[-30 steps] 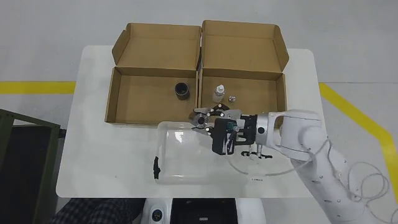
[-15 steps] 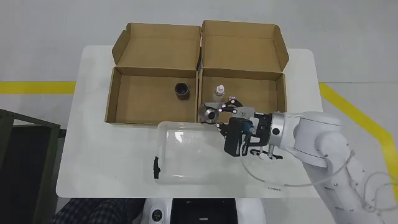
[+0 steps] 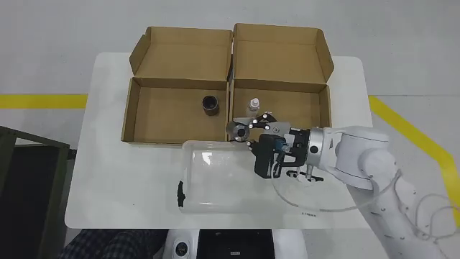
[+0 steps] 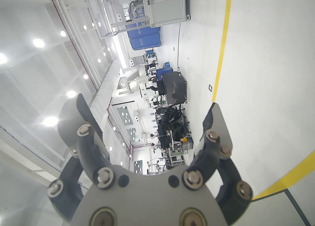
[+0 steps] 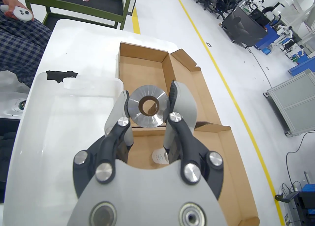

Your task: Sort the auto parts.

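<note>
- my right claw (image 3: 241, 130) is closed most of the way on a silver metal ring (image 3: 238, 131), one finger pressed against each side of its rim.
- from my right wrist, the ring (image 5: 137, 107) sits between the two fingers (image 5: 183, 96) with its flat machined face and round bore turned toward the camera.
- i hold the ring off the counter (image 3: 108, 151), above the front walls of the two cardboard boxes, close to where they meet and just past the far edge of the clear plastic bin (image 3: 188, 187).
- from the top view it hangs nearer the front corner of the box on my right (image 3: 325, 104); i cannot tell whether it is fully over that box.
- that right-hand box holds a small white bottle (image 3: 253, 103), upright near its inner wall.
- the box on my left (image 3: 136, 111) holds a dark cylindrical sleeve (image 3: 209, 103), standing on end near the wall the two boxes share.
- both boxes have their lids folded open and back, away from me.
- the clear bin lies in front of the boxes on the white counter, with a strip of black tape (image 3: 180, 193) on its left end.
- my left claw (image 4: 147, 104) is spread wide with nothing between its fingers, and points out at the room.
</note>
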Controlling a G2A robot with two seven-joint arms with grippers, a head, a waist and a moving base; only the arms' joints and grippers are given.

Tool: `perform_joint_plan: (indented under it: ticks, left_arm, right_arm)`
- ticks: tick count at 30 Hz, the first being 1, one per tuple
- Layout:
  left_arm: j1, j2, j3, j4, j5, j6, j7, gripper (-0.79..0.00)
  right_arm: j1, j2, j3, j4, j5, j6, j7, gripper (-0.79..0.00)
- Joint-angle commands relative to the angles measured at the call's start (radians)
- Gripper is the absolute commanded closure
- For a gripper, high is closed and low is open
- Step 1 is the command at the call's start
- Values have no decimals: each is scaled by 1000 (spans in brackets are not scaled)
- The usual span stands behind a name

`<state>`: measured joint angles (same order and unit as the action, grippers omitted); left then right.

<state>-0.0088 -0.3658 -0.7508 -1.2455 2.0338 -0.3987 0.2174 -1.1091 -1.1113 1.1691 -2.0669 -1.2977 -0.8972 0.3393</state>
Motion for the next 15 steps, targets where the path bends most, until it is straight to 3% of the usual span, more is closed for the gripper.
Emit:
perform_joint_plan:
  ticks: [1,15]
  left_arm:
    - [0,0,0,0,0,0,0,-785]
    - [0,0,0,0,0,0,0,-785]
  right_arm:
    - [25,-4,-28,28,-3,9,7,0]
    - [245,-49,-236,213,3,47,52,0]
